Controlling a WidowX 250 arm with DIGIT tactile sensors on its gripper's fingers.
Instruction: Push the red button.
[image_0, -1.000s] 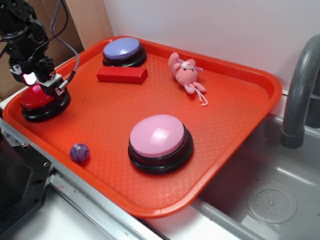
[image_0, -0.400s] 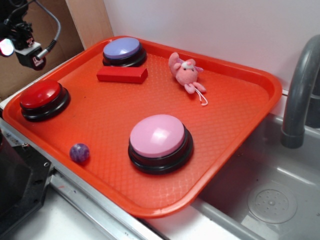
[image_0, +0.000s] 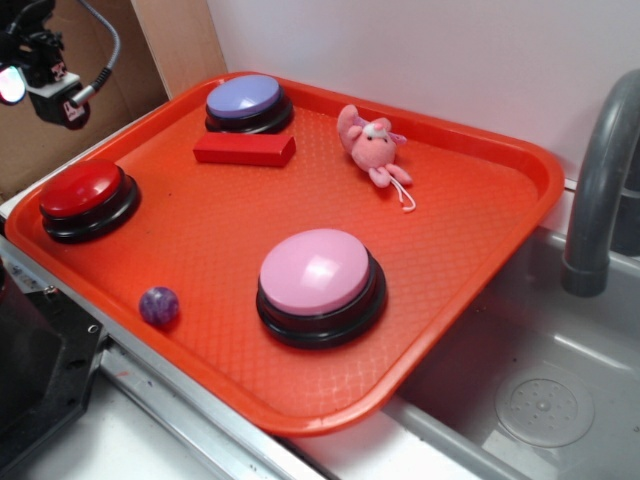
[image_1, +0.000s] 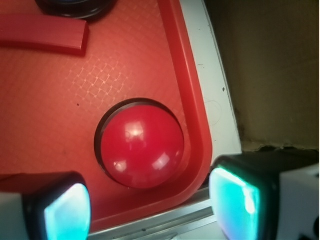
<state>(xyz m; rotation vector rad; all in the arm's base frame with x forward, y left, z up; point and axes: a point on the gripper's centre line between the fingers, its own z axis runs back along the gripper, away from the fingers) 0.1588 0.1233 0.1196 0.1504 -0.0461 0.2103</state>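
We saw one orange tray beside a grey sink, carrying three domed buttons; the red button sat at its left corner. The end effector hung above, spread open, empty.

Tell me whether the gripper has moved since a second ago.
Yes. The gripper was down on the red button a second ago; now it hangs above and left of it, beyond the tray's left rim, with the button uncovered.

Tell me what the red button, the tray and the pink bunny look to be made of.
Red button: likely hard glossy plastic, showing sharp highlights. Tray: probably moulded plastic, with a fine textured grid. Pink bunny: soft plush fabric, fuzzy and matte.
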